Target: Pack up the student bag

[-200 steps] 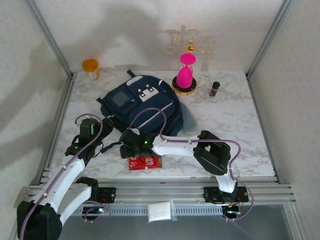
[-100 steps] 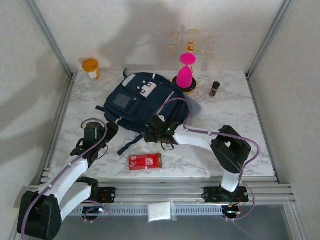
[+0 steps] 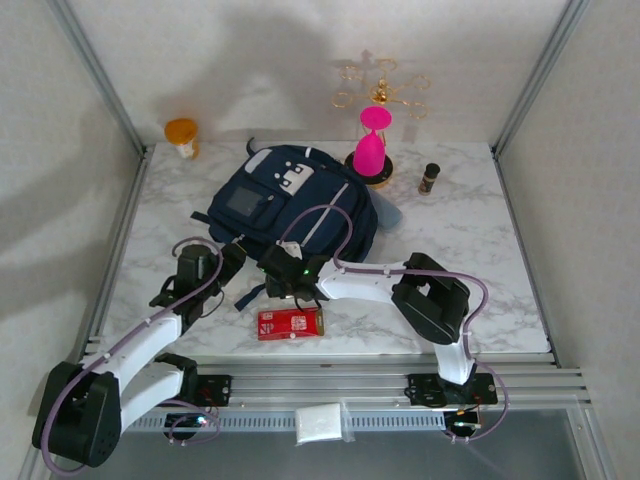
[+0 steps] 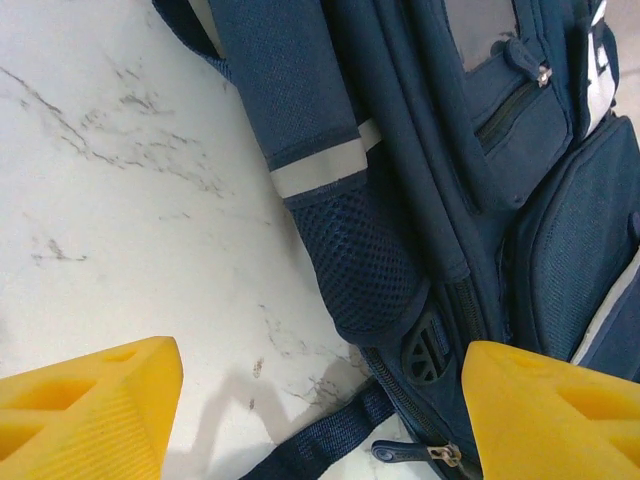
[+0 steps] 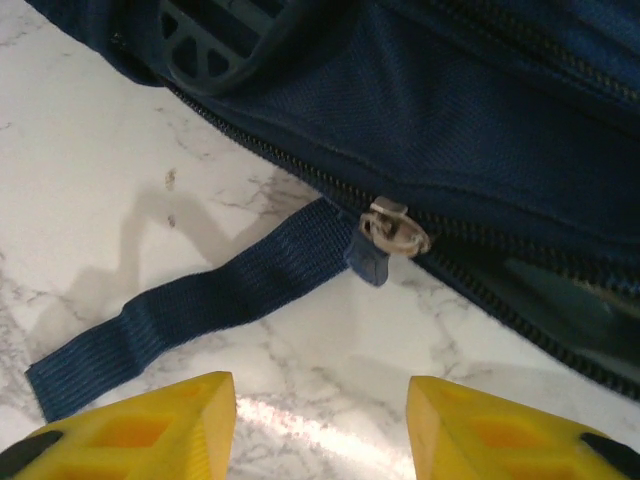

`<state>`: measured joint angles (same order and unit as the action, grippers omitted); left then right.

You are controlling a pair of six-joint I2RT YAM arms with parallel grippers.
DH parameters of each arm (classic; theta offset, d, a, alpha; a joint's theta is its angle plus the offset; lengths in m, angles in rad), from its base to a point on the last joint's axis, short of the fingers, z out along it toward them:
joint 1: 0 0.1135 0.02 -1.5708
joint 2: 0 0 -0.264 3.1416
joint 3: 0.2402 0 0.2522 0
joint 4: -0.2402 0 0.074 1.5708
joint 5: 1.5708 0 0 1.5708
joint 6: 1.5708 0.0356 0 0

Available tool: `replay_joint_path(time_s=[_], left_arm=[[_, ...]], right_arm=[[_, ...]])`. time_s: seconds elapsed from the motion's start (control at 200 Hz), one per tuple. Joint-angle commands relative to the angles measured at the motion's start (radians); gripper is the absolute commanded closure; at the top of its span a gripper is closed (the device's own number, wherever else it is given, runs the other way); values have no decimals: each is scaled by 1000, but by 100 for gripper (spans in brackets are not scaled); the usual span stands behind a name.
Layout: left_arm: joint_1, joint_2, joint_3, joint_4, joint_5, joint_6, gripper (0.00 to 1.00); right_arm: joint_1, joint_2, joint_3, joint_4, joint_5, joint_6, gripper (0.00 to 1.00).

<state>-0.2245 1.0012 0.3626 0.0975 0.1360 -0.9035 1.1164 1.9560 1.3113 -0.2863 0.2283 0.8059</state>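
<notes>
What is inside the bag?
The bag has its zipper partly open; through the gap only a dim pale patch shows, too unclear to name. Fabric covers the rest.

A white marble table [image 3: 460,240] with thin grey lines is seen. The student bag [image 3: 290,205], big and dark blue, is laid flat on the far left part of it. A dark blue strap [image 5: 180,310] of the bag is spread out on the marble at the bag's near side. A small red box [image 3: 291,323] is laid flat near the front edge, a little apart from the bag. A pink thing [image 3: 371,150] on a round gold base is stood at the back, just beside the bag. A small dark bottle [image 3: 430,177] is stood upright to its right. An orange pot [image 3: 182,133] is seen at the far left corner.
</notes>
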Motion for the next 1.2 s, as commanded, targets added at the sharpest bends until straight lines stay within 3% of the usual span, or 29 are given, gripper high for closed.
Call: replay_joint_path(time_s=[0.0,0.135,0.421,0.616,0.736,0.866,1.197], left_arm=[[-13,18,6,39,8,-8,26],[-19,44,7,57,10,-12,26],[-32,78,15,71,3,-11,25],[-39,96,20,77,4,-12,24],[-45,103,21,77,2,-10,24],[-50,113,21,82,-1,-8,24],[-60,143,33,92,1,-12,22]], right_arm=[[-15,-11,-60,130,23,-33,54],[-17,-6,-90,188,99,-55,60],[-34,20,-129,349,137,-111,67],[-42,56,-107,384,172,-155,66],[-42,58,-121,417,160,-167,59],[-44,58,-162,459,166,-159,58],[-49,79,-163,569,197,-287,69]])
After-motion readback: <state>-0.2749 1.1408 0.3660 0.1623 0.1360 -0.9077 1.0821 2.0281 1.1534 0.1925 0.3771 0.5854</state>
